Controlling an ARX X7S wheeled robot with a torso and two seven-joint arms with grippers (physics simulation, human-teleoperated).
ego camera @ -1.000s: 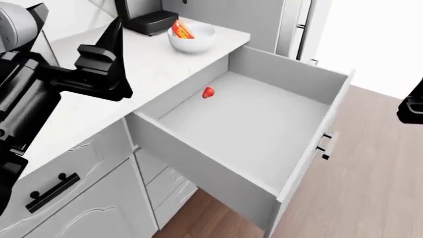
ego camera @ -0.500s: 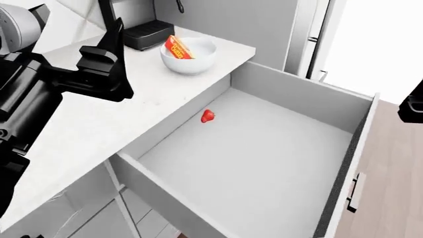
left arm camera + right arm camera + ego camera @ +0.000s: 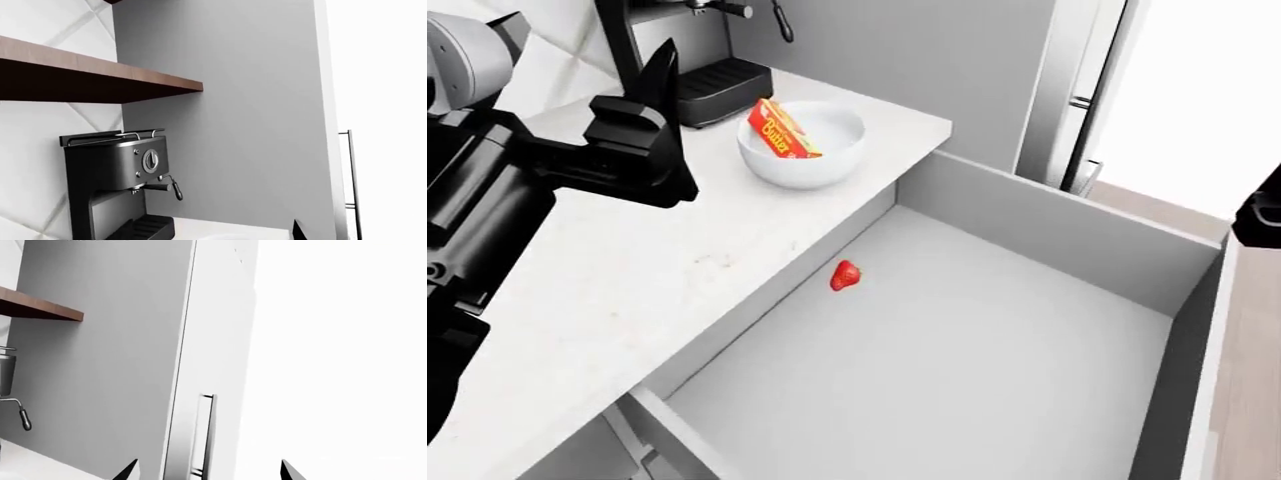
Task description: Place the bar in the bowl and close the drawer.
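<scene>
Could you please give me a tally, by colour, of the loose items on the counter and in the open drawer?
White: 1, the bowl
Red-orange: 1, the bar leaning inside the bowl
Red: 1, the strawberry in the drawer
Black: 1, the coffee machine
Total: 4

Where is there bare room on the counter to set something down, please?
The counter is bare between the left gripper and the drawer. The back corner is crowded by the bowl holding the bar, beside the coffee machine.
</scene>
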